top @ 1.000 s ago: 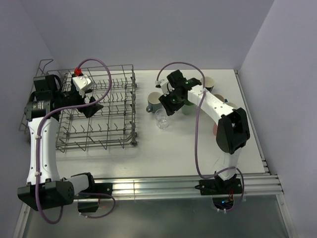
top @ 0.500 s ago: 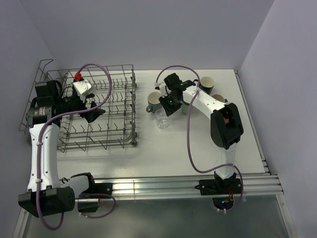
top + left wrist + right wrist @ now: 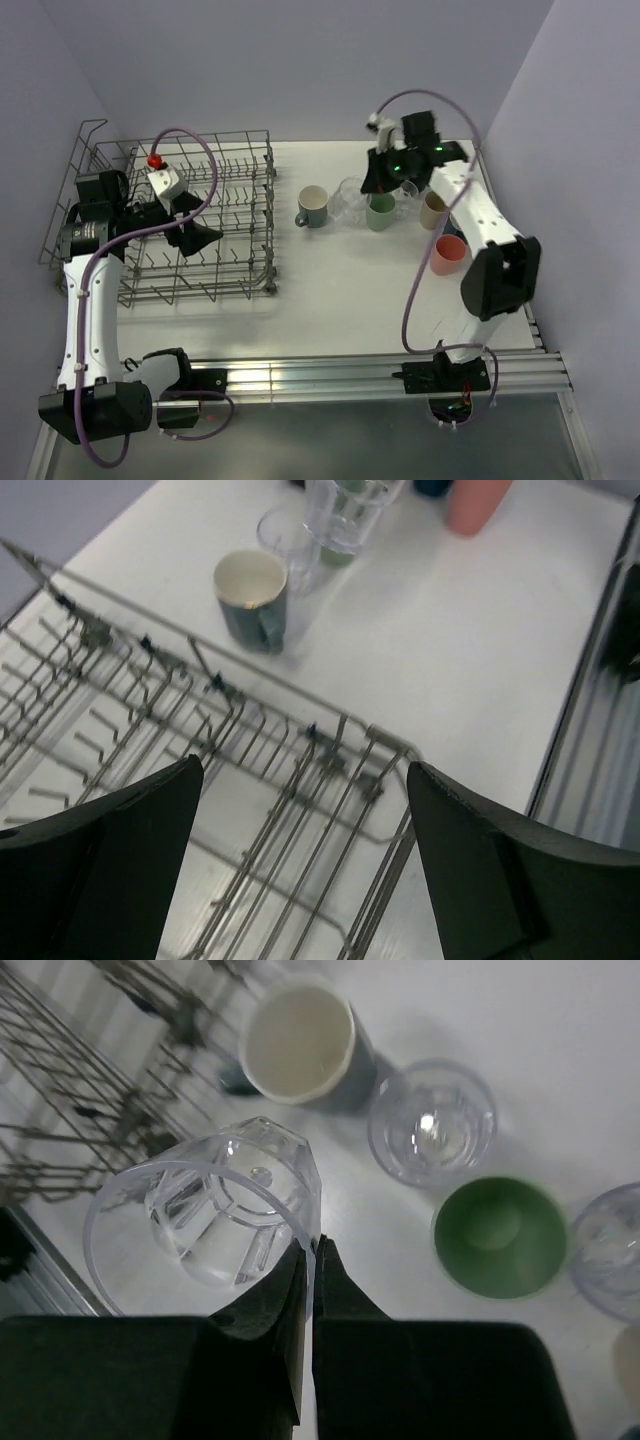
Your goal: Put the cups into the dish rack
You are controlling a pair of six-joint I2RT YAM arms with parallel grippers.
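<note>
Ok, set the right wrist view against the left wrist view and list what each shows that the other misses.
Right wrist only: the right gripper shut on the rim of a clear glass tumbler. Left wrist only: the open left gripper over the grey wire dish rack, and a coral ceramic cup. Both: the rack, the grey-blue ceramic mug, and a second clear tumbler standing beside it.
</note>
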